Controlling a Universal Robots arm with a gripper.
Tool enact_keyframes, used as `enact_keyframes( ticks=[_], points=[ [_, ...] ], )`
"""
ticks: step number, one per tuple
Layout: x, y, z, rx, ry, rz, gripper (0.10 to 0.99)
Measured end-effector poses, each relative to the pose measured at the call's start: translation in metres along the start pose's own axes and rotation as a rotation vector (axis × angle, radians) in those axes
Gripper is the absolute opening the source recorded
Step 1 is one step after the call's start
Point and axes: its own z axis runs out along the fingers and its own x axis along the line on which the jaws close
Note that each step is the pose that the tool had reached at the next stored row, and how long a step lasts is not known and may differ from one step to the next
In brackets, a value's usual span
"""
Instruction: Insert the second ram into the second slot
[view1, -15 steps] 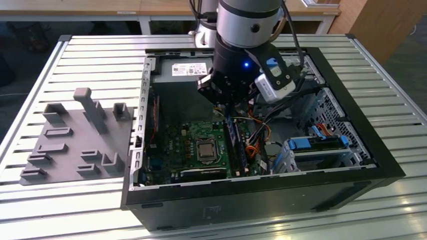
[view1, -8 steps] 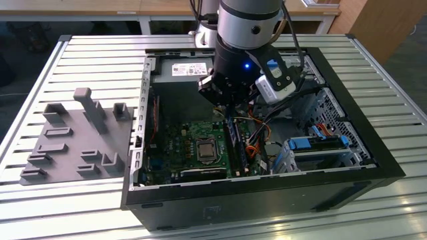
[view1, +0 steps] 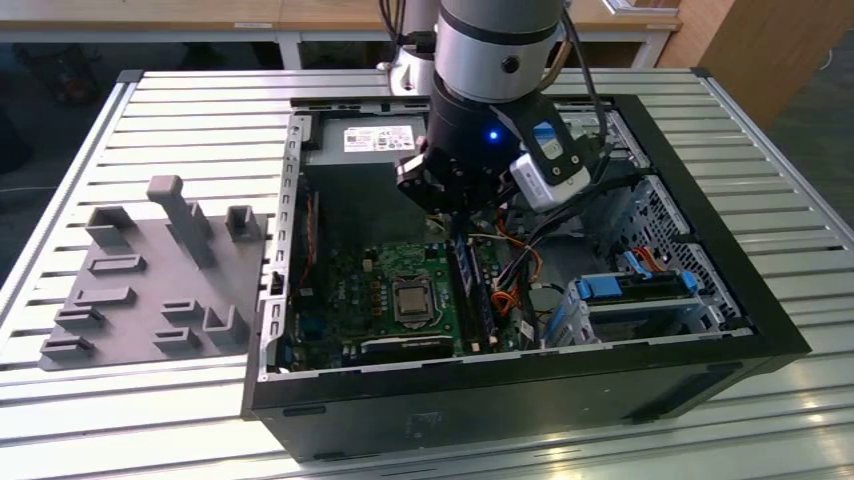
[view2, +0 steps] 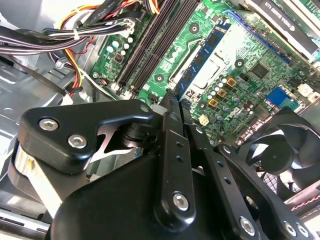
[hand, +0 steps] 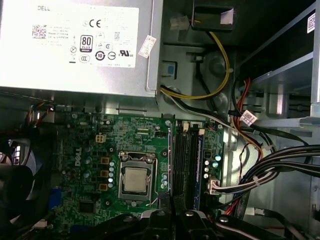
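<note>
The second ram (view2: 205, 60) is a thin dark-blue stick standing on edge over the green motherboard, between the processor socket and the black memory slots (view2: 150, 45). My gripper (view2: 172, 102) is shut on its near end, fingers pressed together around it. In the first wrist view the ram (hand: 170, 160) shows edge-on as a thin line beside the slots (hand: 185, 165), running into the gripper (hand: 173, 216). From the exterior view the gripper (view1: 454, 212) reaches down into the open computer case, with the ram (view1: 467, 285) lengthwise below it. I cannot tell whether it sits in a slot.
The power supply (hand: 75, 45) fills the case's far end. The processor socket (hand: 136, 177) lies beside the ram. Cable bundles (hand: 260, 165) and a blue drive cage (view1: 641, 290) crowd the other side. A fan (view2: 280, 155) sits close by. A grey fixture tray (view1: 147, 280) lies outside the case.
</note>
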Motion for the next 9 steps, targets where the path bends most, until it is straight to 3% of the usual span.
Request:
enact_keyframes(
  ticks=[9],
  points=[
    [-0.0007, -0.0001, 0.0032, 0.000, -0.0001, 0.000, 0.137]
  ],
)
